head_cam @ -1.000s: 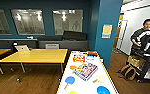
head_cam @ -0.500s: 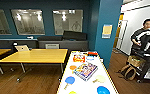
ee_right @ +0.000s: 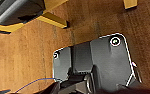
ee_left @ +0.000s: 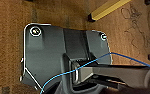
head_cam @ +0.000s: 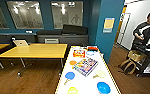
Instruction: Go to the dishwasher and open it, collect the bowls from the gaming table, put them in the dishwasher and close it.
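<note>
Where glossy white gaming table [head_cam: 89,83] stands | round blue bowl [head_cam: 103,87] on it | claw state: can't tell

white-topped gaming table [head_cam: 89,82] ahead holds blue [head_cam: 103,87] and yellow-green bowls [head_cam: 72,90].

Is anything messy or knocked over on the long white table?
Nothing looks spilled or broken. The white table holds a blue bowl, a pale yellow-green bowl, flat paddle shapes and a colourful box lying a bit crooked across the middle. That tilt is the only untidy thing.
</note>
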You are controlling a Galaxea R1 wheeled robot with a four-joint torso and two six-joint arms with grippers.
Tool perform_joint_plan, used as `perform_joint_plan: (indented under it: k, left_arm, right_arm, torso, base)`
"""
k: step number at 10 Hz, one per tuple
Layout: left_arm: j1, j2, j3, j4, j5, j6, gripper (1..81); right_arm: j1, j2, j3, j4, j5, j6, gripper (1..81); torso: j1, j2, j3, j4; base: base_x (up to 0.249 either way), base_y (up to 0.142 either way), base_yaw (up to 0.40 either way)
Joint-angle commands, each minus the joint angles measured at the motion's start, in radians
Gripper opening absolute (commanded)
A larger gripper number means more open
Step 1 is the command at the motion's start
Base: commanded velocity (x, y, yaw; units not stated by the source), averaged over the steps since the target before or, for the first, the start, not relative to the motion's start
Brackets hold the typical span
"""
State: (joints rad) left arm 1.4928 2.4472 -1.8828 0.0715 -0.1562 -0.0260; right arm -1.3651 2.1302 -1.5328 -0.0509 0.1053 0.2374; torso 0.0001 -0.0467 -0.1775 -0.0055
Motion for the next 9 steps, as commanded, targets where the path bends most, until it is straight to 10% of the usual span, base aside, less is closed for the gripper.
perform_joint_plan:
  k: [1,7,9]
  left_arm:
    - [-0.041,-0.005,0.022,0.007,0.043,0.003,81.1]
    - [-0.039,0.023,0.013,0.007,0.043,0.003,81.1]
    - [-0.038,0.029,0.007,0.007,0.041,0.004,81.1]
  right_arm:
    - [0.137,-0.145,0.108,0.02,-0.05,0.056,81.1]
    - [0.483,-0.278,0.157,0.019,-0.253,0.209,81.1]
    - [0.563,-0.267,0.159,0.023,-0.314,0.236,81.1]
  torso:
    - [0.0,0.0,0.004,0.0]
    - [0.001,0.0,-0.022,0.0]
    - [0.002,0.0,-0.097,0.0]
  base:
    - [0.0,0.0,0.0]
    - [0.0,0.0,0.0]
    - [0.0,0.0,0.0]
